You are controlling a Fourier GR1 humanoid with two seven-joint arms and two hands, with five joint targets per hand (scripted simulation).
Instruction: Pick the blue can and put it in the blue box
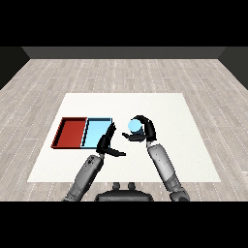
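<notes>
A white table [193, 160] stands on a pale grey plank floor [48, 82] before a dark wall [124, 52].

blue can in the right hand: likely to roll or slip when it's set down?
The blue can looks round and smooth, so it would probably roll if laid sideways. The right hand curls round it, so it seems rigid enough to hold. Set upright in the blue tray, its low rim may stop sliding.

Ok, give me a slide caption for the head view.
Right hand curled round the blue can, beside the light blue tray; left hand open.
</notes>
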